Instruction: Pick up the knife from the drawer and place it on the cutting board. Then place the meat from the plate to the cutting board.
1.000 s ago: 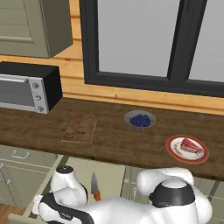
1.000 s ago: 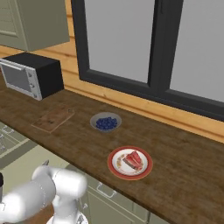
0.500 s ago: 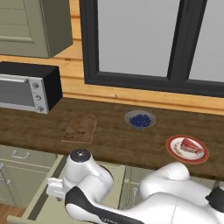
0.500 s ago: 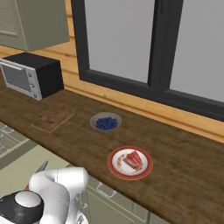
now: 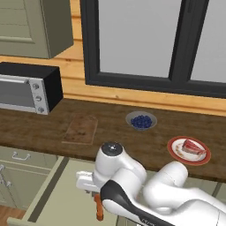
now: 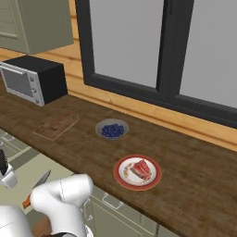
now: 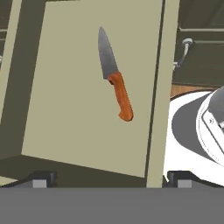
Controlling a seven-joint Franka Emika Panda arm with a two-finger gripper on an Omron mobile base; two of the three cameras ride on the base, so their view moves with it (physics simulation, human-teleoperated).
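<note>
While hand (image 7: 109, 181) hovers open, knife (image 7: 114, 74) lies in drawer (image 7: 65, 113).

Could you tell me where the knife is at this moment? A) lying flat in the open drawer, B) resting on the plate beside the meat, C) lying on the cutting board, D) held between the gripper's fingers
A: the knife lies flat on the floor of the open drawer, untouched, while the cutting board is bare.

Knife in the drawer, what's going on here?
The arm is reaching down over the open drawer, and the hand view looks straight at the knife lying loose on the drawer floor, not yet gripped. The cutting board on the counter is bare. The meat sits on the plate.
</note>
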